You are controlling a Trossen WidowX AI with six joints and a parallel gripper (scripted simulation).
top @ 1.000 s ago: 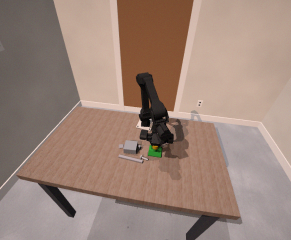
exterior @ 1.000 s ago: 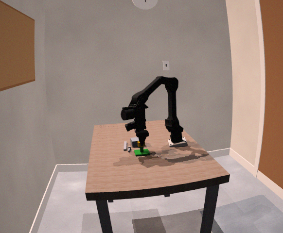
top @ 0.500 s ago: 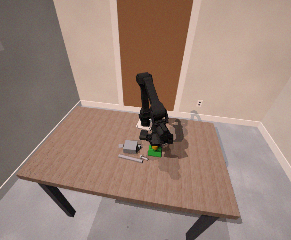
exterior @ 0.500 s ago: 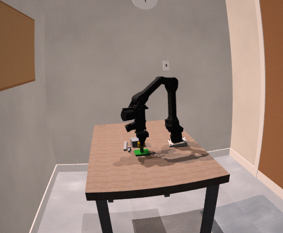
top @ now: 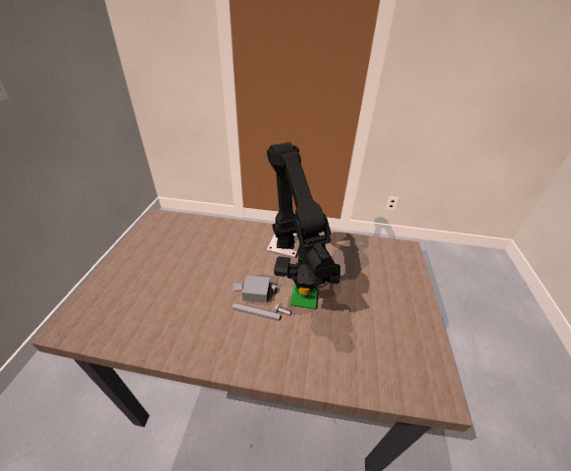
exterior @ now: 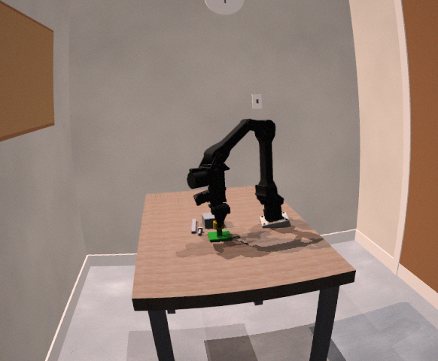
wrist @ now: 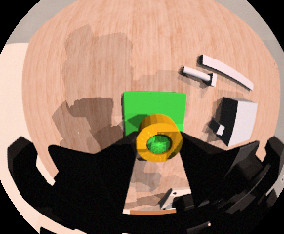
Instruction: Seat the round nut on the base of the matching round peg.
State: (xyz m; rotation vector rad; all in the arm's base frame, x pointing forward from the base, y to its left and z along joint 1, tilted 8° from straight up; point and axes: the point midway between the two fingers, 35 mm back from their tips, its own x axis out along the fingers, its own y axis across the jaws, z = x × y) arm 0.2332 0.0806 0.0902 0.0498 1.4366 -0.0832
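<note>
While gripped in the claw [wrist: 159, 156], round nut [wrist: 159, 140] was held ringed round green peg [wrist: 159, 143], above green base [wrist: 155, 107].

In your wrist view, the dark fingers hide the near edge of the green base [wrist: 155, 107]. From the top, the arm [top: 301, 202] covers most of the yellow nut [top: 303, 290], and the peg is hidden.
</note>
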